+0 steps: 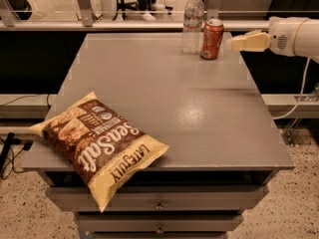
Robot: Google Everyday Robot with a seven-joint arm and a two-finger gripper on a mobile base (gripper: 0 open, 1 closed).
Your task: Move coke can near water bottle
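One chip bag (102, 146) is lying at the lower left of the frame, its bottom corner hanging over the front edge of the grey table (199, 113). Farther back, in the upper right, the soda can (213, 39) is standing upright near the table's rear edge. The gripper (231, 44) is hovering just right of the can, pointing toward it; whether it is open or closed cannot be told. Slightly behind, the water bottle (192, 21) is standing just left of the can.
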